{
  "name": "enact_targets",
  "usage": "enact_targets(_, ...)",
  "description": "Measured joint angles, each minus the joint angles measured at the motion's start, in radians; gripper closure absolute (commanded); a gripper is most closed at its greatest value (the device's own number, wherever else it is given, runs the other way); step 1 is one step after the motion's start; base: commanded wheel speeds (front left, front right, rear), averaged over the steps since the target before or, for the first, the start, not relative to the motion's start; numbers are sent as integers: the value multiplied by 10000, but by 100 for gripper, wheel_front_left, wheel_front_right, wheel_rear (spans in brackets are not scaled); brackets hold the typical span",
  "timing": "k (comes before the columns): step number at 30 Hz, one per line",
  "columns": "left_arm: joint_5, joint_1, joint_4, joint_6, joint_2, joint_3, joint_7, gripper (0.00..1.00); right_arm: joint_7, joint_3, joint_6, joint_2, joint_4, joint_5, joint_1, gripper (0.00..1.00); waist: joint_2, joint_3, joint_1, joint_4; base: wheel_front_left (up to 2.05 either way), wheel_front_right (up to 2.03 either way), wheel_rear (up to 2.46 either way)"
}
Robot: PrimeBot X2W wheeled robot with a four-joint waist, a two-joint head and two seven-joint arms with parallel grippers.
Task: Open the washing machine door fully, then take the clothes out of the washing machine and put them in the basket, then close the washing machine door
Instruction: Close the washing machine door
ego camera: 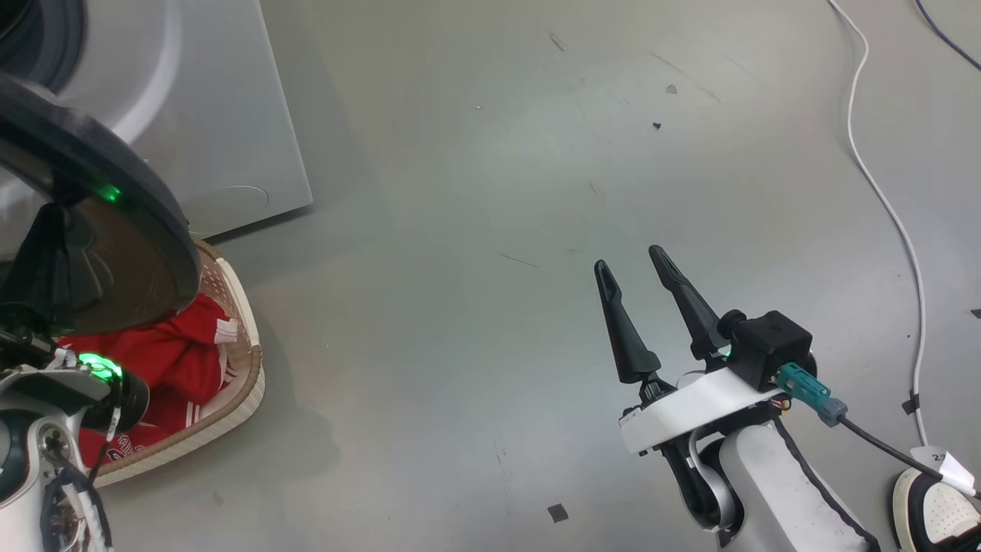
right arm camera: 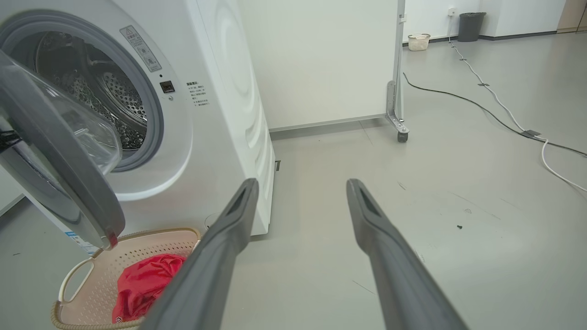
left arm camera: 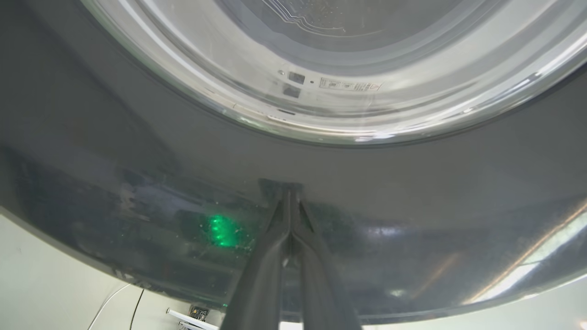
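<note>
The washing machine (right arm camera: pixel 215 114) stands with its black-rimmed door (right arm camera: pixel 59 156) swung partly open, showing the steel drum (right arm camera: pixel 105 101). In the left wrist view my left gripper (left arm camera: pixel 290 188) is shut, its tips pressed against the door's glossy dark rim (left arm camera: pixel 137 160) just below the glass bowl. In the head view those fingers show dark against the door (ego camera: pixel 115 230). Under the door sits the basket (ego camera: pixel 245 391) (right arm camera: pixel 91 284) holding red clothes (ego camera: pixel 176 360) (right arm camera: pixel 146 279) with white stripes. My right gripper (ego camera: pixel 628 257) (right arm camera: pixel 301 181) hangs open and empty over bare floor, right of the machine.
A white cable (ego camera: pixel 881 192) runs down the floor on the right, ending near a white shoe (ego camera: pixel 935 506). Beyond the machine stand a white wheeled partition (right arm camera: pixel 399 91), a far basket (right arm camera: pixel 418 41) and a grey bin (right arm camera: pixel 470 25). Cables (right arm camera: pixel 504 119) cross the floor there.
</note>
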State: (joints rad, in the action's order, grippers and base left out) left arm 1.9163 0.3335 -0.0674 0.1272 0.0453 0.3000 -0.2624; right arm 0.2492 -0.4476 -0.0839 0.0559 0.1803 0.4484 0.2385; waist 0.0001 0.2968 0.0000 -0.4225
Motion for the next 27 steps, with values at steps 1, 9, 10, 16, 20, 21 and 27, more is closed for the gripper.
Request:
enact_targets(1, 0, 19, -8, 0, 0, -10, 0, 100, 2, 0, 0, 0, -13, 0, 0, 0, 0, 6, 0, -5, 0, 0, 0)
enact_targets(9, -10, 128, -291, 0, 6, -244, -2, 100, 0, 238, 100, -8, -67, -15, 0, 0, 0, -12, 0, 62, 0, 0, 0)
enact_targets(10, -10, 153, -343, 0, 4, -301, -2, 100, 0, 276, 142, -4, -65, -25, 0, 0, 0, -26, 0, 103, 0, 0, 0)
enact_targets(16, -190, 192, -575, 0, -2, -545, -19, 100, 0, 314, 146, -6, -54, -163, -1, 0, 0, -140, 0, 413, 0, 0, 0)
enact_targets(20, -888, 162, -667, -63, 174, -1051, -148, 100, 2, 370, 132, -8, -44, -222, -1, 0, 0, -249, 0, 664, 0, 0, 0)
enact_targets(21, -1156, 126, -694, -111, 301, -1231, -205, 100, 2, 407, 132, -8, -38, -230, -2, 0, 0, -282, 0, 733, 0, 0, 0)
enact_targets(27, -2723, -579, -828, -715, 978, -2186, -357, 100, 2, 625, 63, -2, 71, -378, -16, 0, 0, -528, 0, 1165, 0, 0, 0)
